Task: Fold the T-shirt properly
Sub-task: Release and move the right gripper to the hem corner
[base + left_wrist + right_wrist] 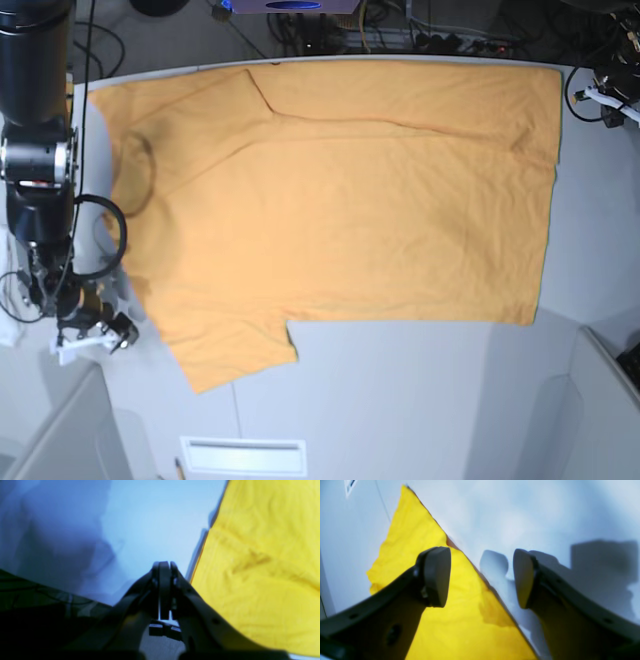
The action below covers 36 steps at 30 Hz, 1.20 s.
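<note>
Nearest the front edge, the pale grey bench (420,400) lies bare, with one short sleeve of the T-shirt (340,210) pointing down toward it. The shirt is spread flat and wide across the bench, neckline at the left, hem at the right — reaching to the far edge. The right gripper (482,577) hovers over the shirt's straight edge with its fingers (437,576) spread wide, holding nothing. The left gripper (163,566) is beside the fabric over bare bench — fingers pressed together, empty.
</note>
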Motion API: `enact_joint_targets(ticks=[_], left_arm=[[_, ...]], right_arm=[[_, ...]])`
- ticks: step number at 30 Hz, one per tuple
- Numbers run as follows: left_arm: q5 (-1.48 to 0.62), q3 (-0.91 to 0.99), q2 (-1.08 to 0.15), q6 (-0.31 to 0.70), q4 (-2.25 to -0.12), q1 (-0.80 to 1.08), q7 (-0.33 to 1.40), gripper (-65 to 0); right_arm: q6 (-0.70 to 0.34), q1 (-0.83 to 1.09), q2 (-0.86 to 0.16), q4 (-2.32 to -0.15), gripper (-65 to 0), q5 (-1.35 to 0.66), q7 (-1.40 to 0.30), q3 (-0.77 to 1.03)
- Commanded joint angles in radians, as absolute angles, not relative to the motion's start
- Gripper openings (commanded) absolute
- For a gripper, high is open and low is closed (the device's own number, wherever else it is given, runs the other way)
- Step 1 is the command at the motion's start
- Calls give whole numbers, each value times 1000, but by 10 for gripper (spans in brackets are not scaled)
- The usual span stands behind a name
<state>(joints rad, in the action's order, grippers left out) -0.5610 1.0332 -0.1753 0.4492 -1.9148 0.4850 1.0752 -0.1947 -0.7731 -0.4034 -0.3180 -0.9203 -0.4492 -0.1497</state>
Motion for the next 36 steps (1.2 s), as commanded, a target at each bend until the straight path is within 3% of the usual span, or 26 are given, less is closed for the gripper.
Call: enact_joint_targets(ticks=[1, 9, 30, 36], left_arm=[[-568, 1040, -193, 449, -1931, 484, 1056, -650], [-570, 1040, -193, 449, -1929, 493, 1056, -650], [-568, 1038, -193, 449, -1928, 484, 1056, -650], [-568, 1032, -193, 449, -1926, 475, 1056, -650]], right_arm=[[-223, -837, -400, -289, -243, -929, -410, -170], [-269, -855, -346, -189, -231, -929, -332, -341], [-317, -839, -274, -189, -243, -929, -234, -532], [-317, -837, -274, -189, -389, -929, -211, -539]])
